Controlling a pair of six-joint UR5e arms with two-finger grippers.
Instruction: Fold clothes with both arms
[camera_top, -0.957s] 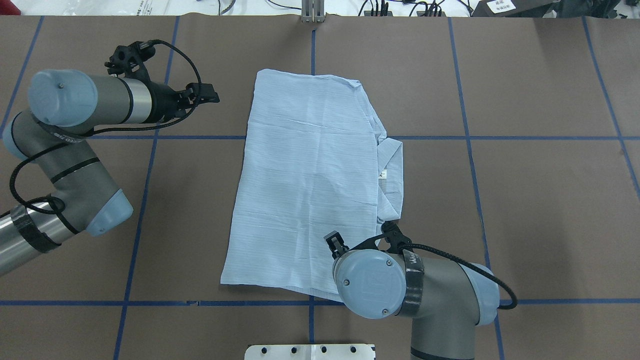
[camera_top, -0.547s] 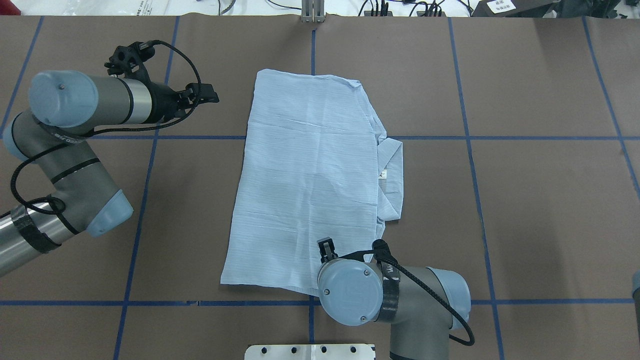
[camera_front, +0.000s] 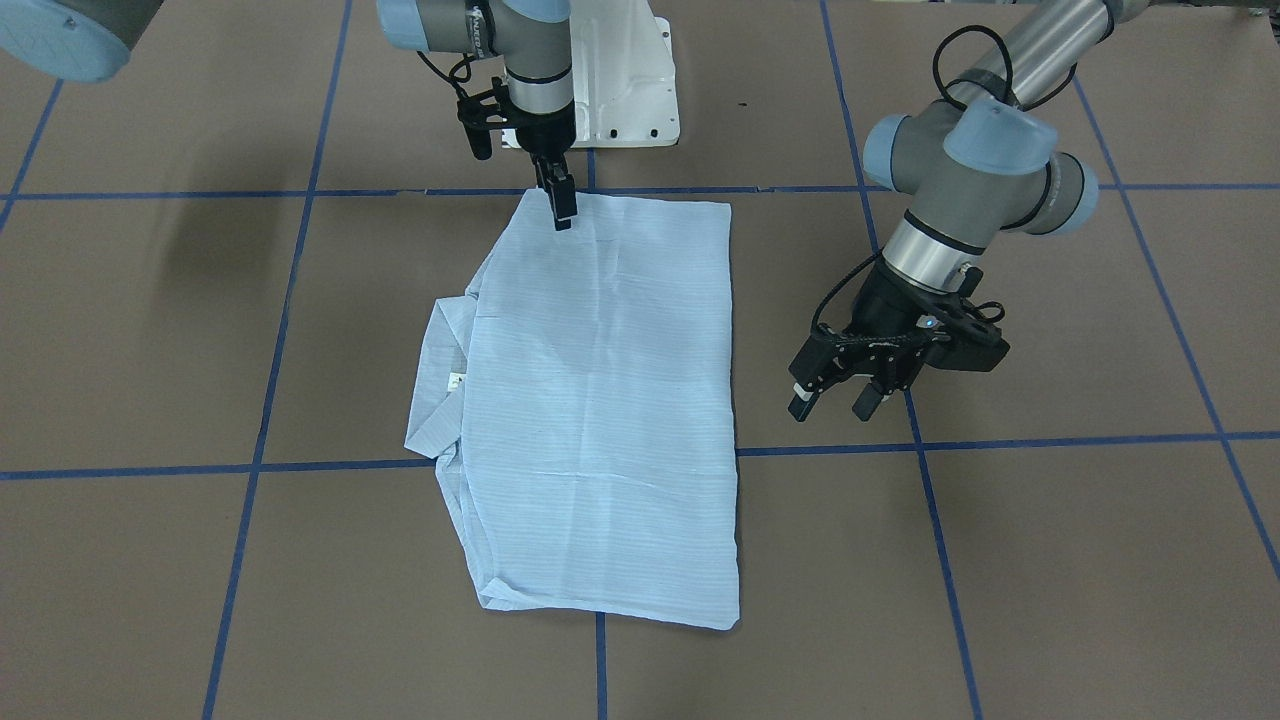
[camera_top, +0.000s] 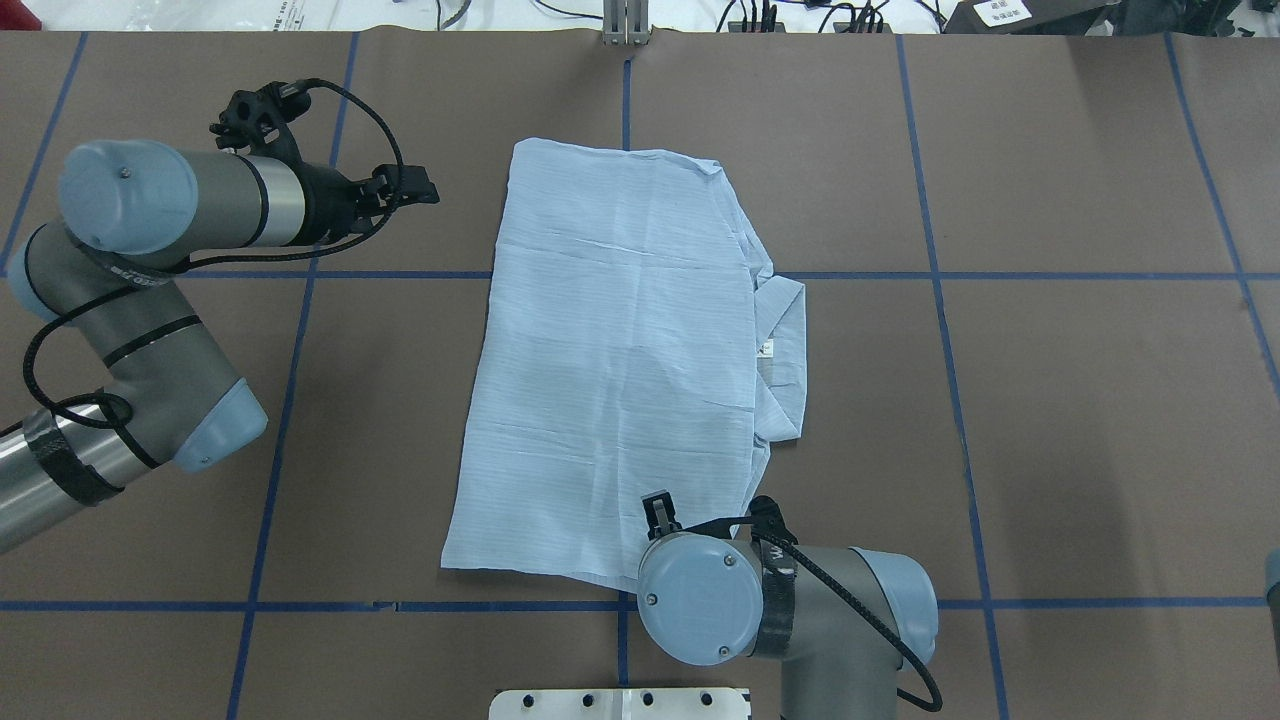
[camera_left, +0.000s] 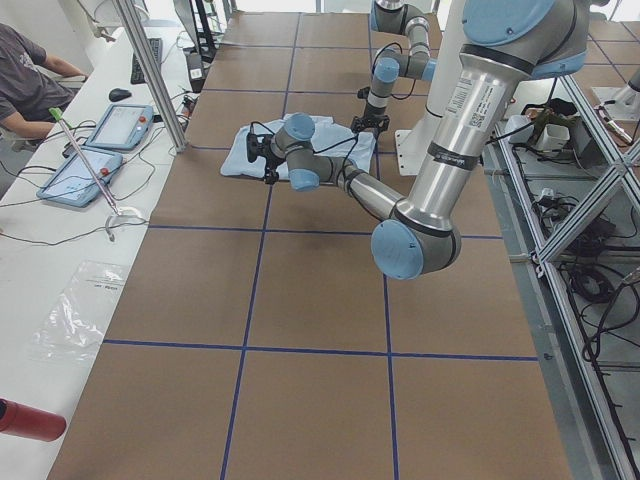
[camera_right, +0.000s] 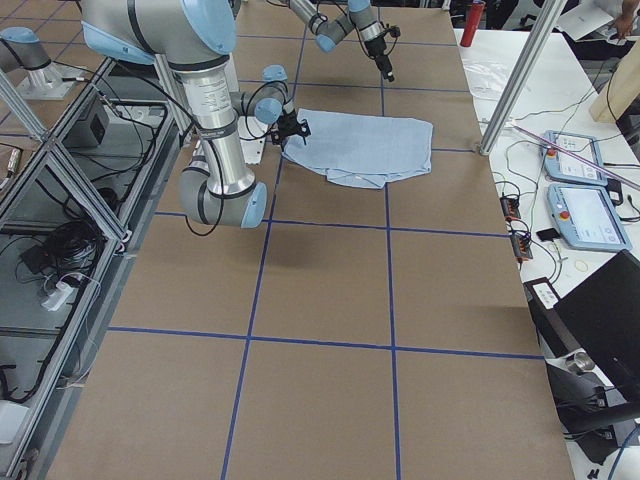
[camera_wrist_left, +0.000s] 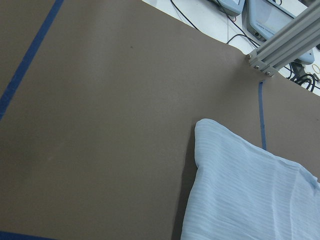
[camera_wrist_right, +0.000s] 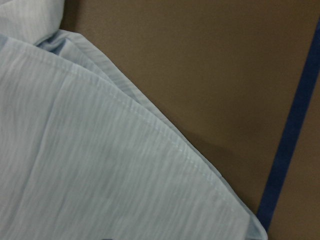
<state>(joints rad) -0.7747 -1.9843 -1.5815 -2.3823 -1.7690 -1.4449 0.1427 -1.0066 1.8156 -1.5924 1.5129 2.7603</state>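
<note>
The pale blue shirt (camera_top: 610, 370) lies flat in a folded rectangle at the table's middle. Its collar and neck tag (camera_top: 766, 348) stick out on its right side. It also shows in the front view (camera_front: 600, 400). My left gripper (camera_front: 835, 400) is open and empty, hovering beside the shirt's left edge, apart from it. In the overhead view the left gripper (camera_top: 415, 190) points toward the shirt's far left corner. My right gripper (camera_front: 563, 215) points straight down at the shirt's near hem (camera_wrist_right: 165, 135). Its jaws are open. Its wrist hides it from overhead.
The white pedestal base (camera_front: 620, 80) stands just behind the shirt's near edge. An aluminium post (camera_top: 625, 25) stands at the table's far edge. Blue tape lines (camera_top: 950, 275) grid the brown table. Tablets (camera_right: 580, 215) and cables lie on the operators' bench.
My right arm's wrist and elbow have swung left and toward the robot along the shirt's near edge. The left arm and the shirt have not moved.
</note>
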